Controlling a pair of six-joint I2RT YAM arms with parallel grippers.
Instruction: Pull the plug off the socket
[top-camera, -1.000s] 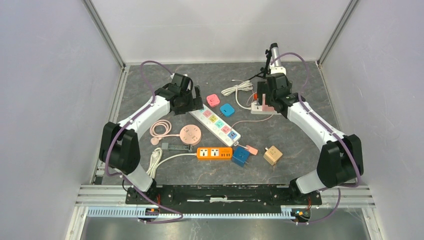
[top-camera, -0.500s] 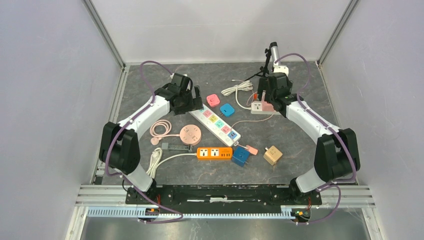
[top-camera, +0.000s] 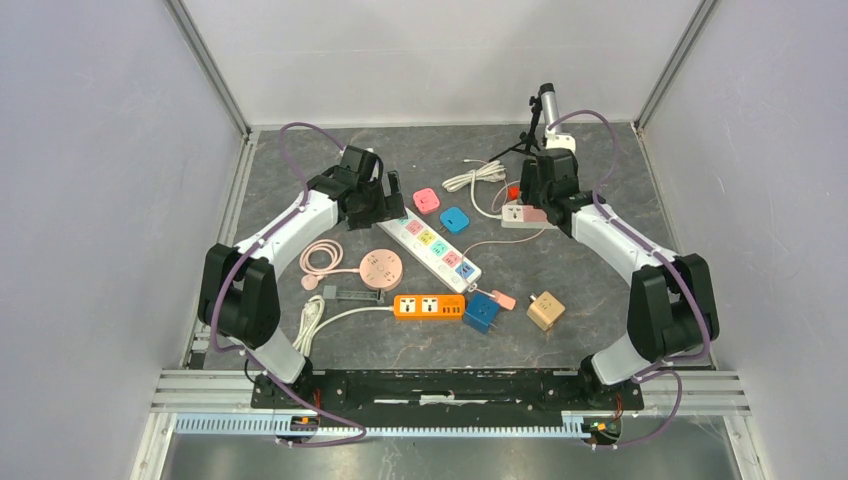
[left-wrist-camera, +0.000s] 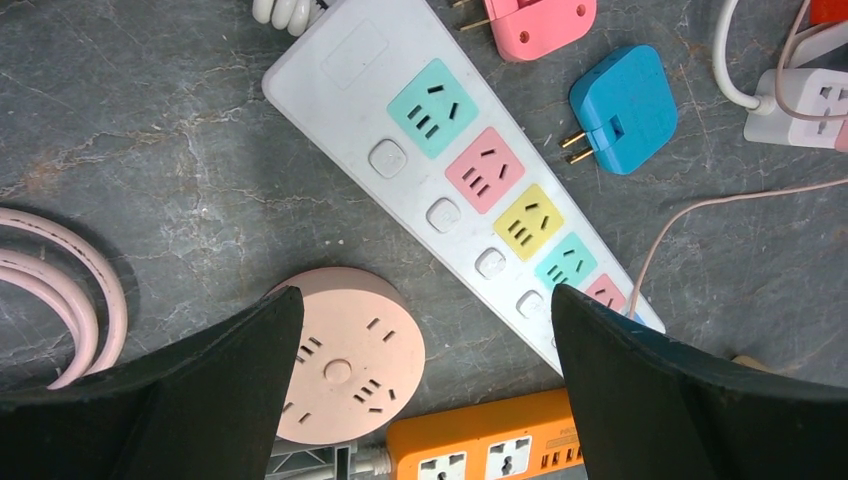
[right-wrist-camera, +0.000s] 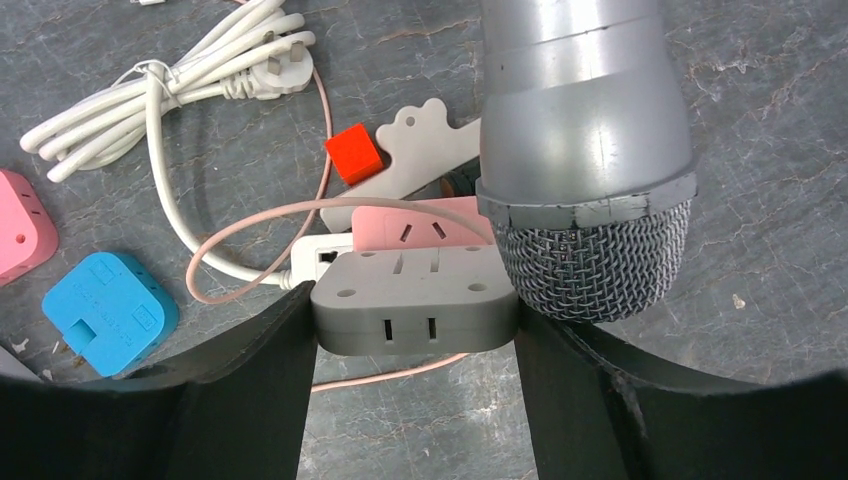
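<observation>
From above, I saw the left gripper (top-camera: 392, 195) over the long power strip (top-camera: 440, 250) and the right gripper (top-camera: 530, 200) at the small white socket (top-camera: 520, 217), far back on the worktop (top-camera: 600, 290). On the left wrist view, the jaws stood wide apart, holding nothing. On the right wrist view, the jaws pinched the grey plug (right-wrist-camera: 415, 290) by its sides, just before that socket and beside a microphone (right-wrist-camera: 585, 150).

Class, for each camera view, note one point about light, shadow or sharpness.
Top external: even, soft light, faint shadows, everything sharp. Left wrist: the white power strip is crisp; the dark fingers at the bottom show almost no detail. Right wrist: the microphone looms large near the lens, a pale sheen on its barrel; the grey adapter is sharp.
</observation>
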